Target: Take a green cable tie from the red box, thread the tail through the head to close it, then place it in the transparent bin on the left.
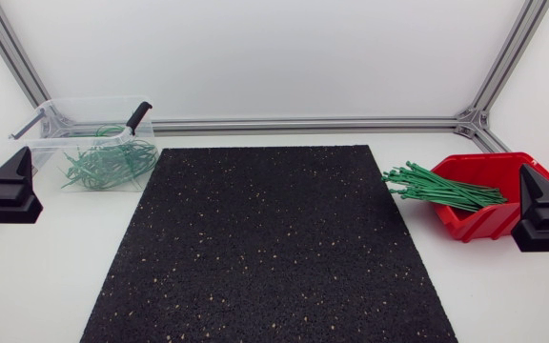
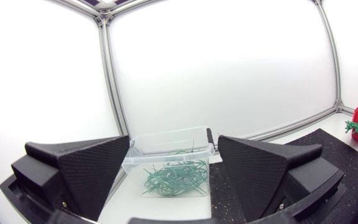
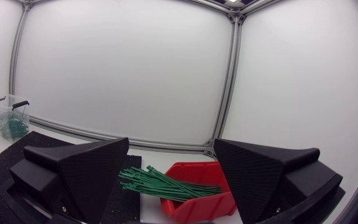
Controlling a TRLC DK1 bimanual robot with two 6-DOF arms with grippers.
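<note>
Green cable ties [image 1: 441, 188] lie in a tight bundle in the red box [image 1: 492, 225], at the right side of the white table [image 1: 46, 276]. Their ends fan out over the box's open front toward the black mat [image 1: 265, 248] in the middle. None has been taken out yet, and the mat holds nothing.

The right gripper [image 3: 171, 141] hangs just beside the box, fingers spread wide and holding nothing. The bundle lies ahead of it and below. The left gripper [image 2: 174, 140] is likewise released and empty at the far left of the table. It faces the transparent bin [image 1: 53, 107], which already holds a loose tangle of looped green ties [image 1: 108, 162].

Several things seem likely to go wrong from here. The ties are thin and packed closely, so broad wedge fingers may pinch two or three at once, or drag the whole bundle out over the open front. A push against the light box could slide or tip it. A single tie gripped near one end would probably flex and slip. Threading will need both arms, and a springy tail may miss the small head. At the bin, a closed loop could snag on the rim.
</note>
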